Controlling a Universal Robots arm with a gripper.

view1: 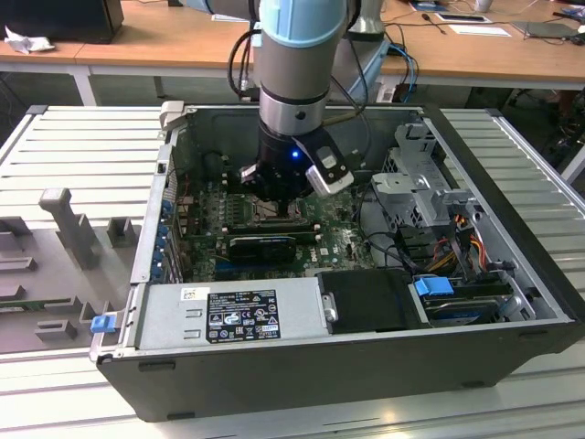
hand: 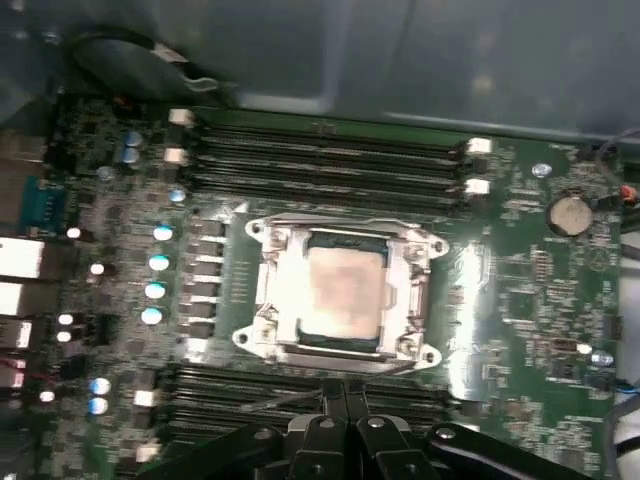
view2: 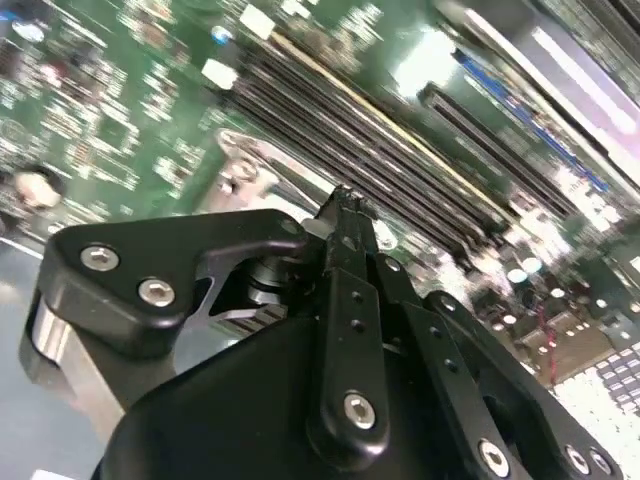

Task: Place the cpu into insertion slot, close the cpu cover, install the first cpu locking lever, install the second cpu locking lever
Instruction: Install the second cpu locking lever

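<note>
The cpu [hand: 345, 290], a silvery-beige square, lies flat in the insertion slot [hand: 340, 238] on the green motherboard [hand: 520, 300]. The dull-metal cpu cover [hand: 412, 285] lies down around it, its window framing the chip. My gripper [hand: 346, 392] hovers just beside the socket's edge, over the long memory slots, its black fingers pressed together with nothing visible between them. In the second wrist view the gripper [view2: 345, 205] points its joined tips at the board near a metal corner of the socket frame. In the exterior view the gripper [view1: 274, 199] hangs low inside the open computer case.
Long black RAM slots [hand: 330, 150] run on both sides of the socket. A black graphics card [view1: 265, 245] lies nearby, the power supply [view1: 233, 311] beyond it. A drive cage [view1: 420, 183] and loose cables [view1: 457, 247] fill the exterior view's right. A coin battery [hand: 568, 212] sits on the board.
</note>
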